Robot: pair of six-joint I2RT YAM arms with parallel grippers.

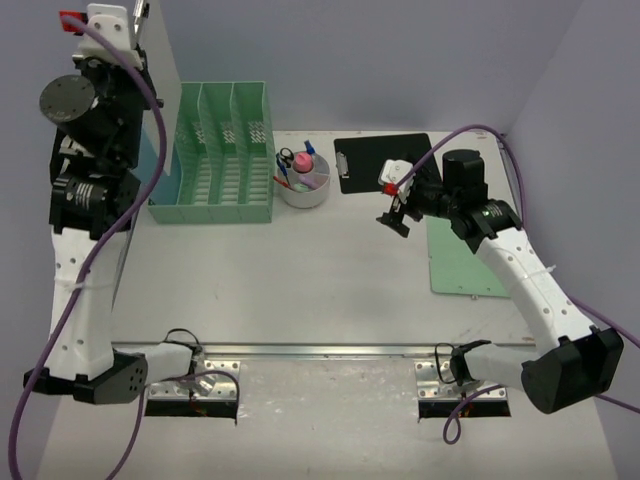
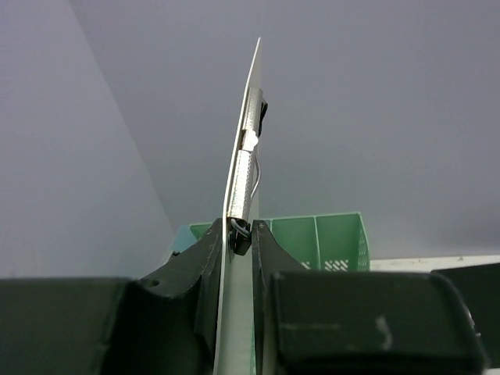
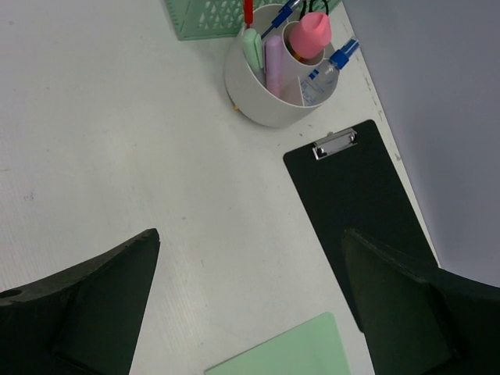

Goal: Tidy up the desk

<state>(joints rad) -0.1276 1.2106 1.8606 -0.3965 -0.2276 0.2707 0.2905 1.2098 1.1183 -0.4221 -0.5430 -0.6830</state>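
The left gripper [image 2: 241, 234] is raised high over the left end of the green file rack [image 1: 215, 150]. Its jaws are nearly closed, pinching a pale clipboard [image 2: 237, 328] that stands on edge between them, with its metal clip [image 2: 241, 183] just past the fingertips. The rack stands on the white desk [image 1: 300, 290], at the back and toward the left. The desk spreads out from the rack to the right and forward to the metal rail [image 1: 320, 349] at the front edge. Just right of the rack is a round white pot [image 1: 303, 186] of pens and markers, almost touching the rack's right end. Further right of the rack, beyond the pot, a black clipboard [image 1: 365, 170] lies flat with its clip toward the pot. The right gripper [image 1: 394, 222] hangs above the desk, further right of the rack than the pot and over the black clipboard's near corner. Its jaws are spread wide and hold nothing. Furthest right of the rack lies a flat green sheet [image 1: 460, 265], partly under the right arm.
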